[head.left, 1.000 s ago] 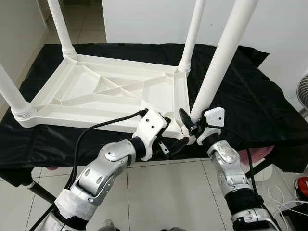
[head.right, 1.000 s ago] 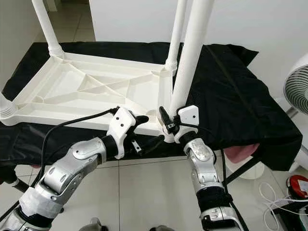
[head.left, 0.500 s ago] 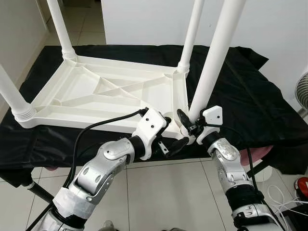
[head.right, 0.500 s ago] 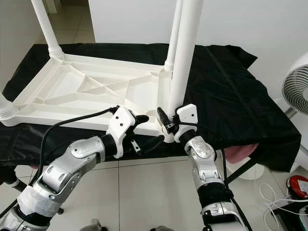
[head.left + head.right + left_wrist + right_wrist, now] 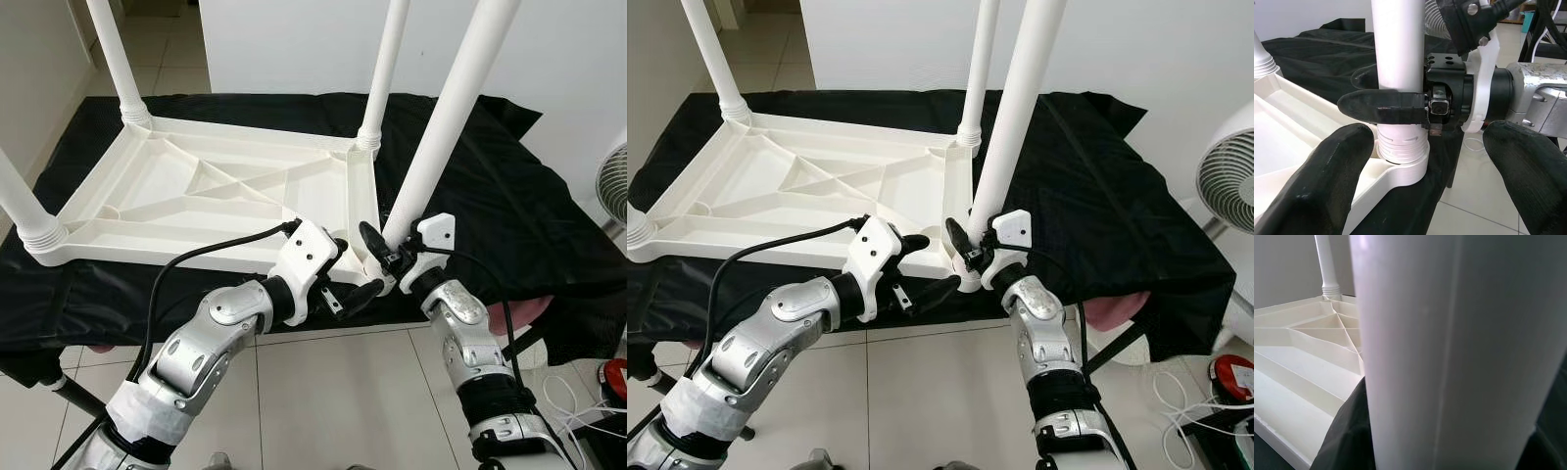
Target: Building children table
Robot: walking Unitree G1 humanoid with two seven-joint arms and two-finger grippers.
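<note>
A white plastic children's table top [image 5: 216, 191] lies upside down on a black cloth-covered work surface [image 5: 490, 186], its ribbed underside facing up. Three white round plastic legs are already standing in their corner sockets: one at the far left [image 5: 116, 54], one at the far right [image 5: 382, 64] and one at the near left [image 5: 22, 201].

The fourth white leg [image 5: 446, 108] stands in the near right corner, leaning to the right rather than upright, its ringed base sitting in the corner socket [image 5: 1403, 161]. The right gripper [image 5: 384, 257] is clamped around this leg just above the socket, one black finger [image 5: 1383, 105] wrapped across the front of the tube. The low grip likely gives control for pushing or twisting the base home.

The left gripper [image 5: 351, 279] sits just beside the same corner, at the near edge of the table top, its two black fingers spread apart and holding nothing. It seems placed to steady the table top while the leg is seated.

A white fan [image 5: 1229, 166] stands on the floor at far right.
</note>
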